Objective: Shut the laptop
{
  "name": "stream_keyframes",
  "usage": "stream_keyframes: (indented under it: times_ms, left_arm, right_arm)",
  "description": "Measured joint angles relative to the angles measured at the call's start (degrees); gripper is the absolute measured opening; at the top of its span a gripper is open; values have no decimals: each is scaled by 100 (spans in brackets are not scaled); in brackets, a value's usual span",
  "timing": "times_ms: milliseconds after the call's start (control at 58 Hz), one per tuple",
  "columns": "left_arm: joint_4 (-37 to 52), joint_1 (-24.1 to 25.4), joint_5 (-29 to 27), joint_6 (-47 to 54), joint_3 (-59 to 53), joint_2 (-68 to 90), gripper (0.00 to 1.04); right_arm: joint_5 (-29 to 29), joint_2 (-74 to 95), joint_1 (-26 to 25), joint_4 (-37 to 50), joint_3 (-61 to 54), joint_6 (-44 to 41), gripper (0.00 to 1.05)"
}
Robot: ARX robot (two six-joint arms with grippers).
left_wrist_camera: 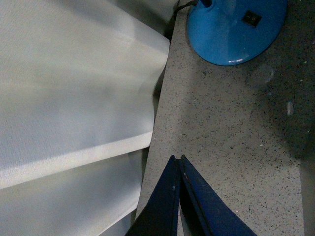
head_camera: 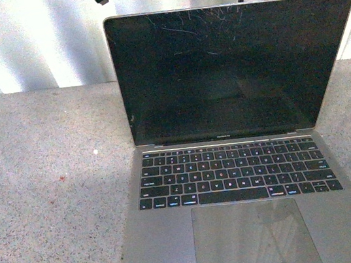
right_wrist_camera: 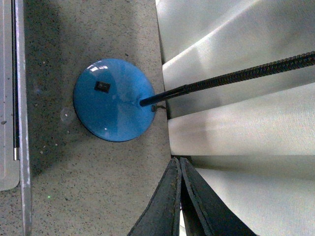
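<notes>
Laptop: slim silver-grey metal notebook (head_camera: pixel 236 162), lying on the table straight ahead of the robot in the front view, its front edge cut off by the bottom of the frame. The lid is raised and leans slightly back.
Laptop screen: glossy black panel (head_camera: pixel 232 70), dark, with fine pale scratches near its upper edge.
Laptop keyboard: black keys (head_camera: pixel 234 172) in a silver deck, with a large grey trackpad (head_camera: pixel 252 236) just in front of them.
Table: speckled grey stone-look top (head_camera: pixel 45 190). It carries the laptop and ends at the backdrop behind.
Backdrop: white pleated curtain (head_camera: pixel 30 41), hanging along the table's far edge.
Lamp base: round glossy blue disc (right_wrist_camera: pixel 114 100) with a small black square switch on top. It stands on the table behind the laptop's lid, near the curtain, and also shows in the left wrist view (left_wrist_camera: pixel 231 29).
Lamp neck: black flexible ribbed stem (right_wrist_camera: pixel 236 76), rising from the base's rim.
Left gripper: dark blue fingers (left_wrist_camera: pixel 177 160) pressed together tip to tip, nothing between them, above the table's edge by the curtain and apart from the blue base.
Right gripper: dark fingers (right_wrist_camera: pixel 178 161) likewise closed on nothing, over the line where table meets curtain, near the blue base and clear of the laptop.
</notes>
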Motion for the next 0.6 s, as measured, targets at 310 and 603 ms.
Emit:
stream_keyframes:
  times_ms: [310, 603]
  left_arm:
    - [-273, -42, 146, 105, 11, 120, 4]
    - [-376, -118, 179, 105, 212, 334, 4]
  right_arm:
    - [46, 151, 114, -339, 9, -7, 3]
    - [83, 275, 175, -472, 9, 44, 3]
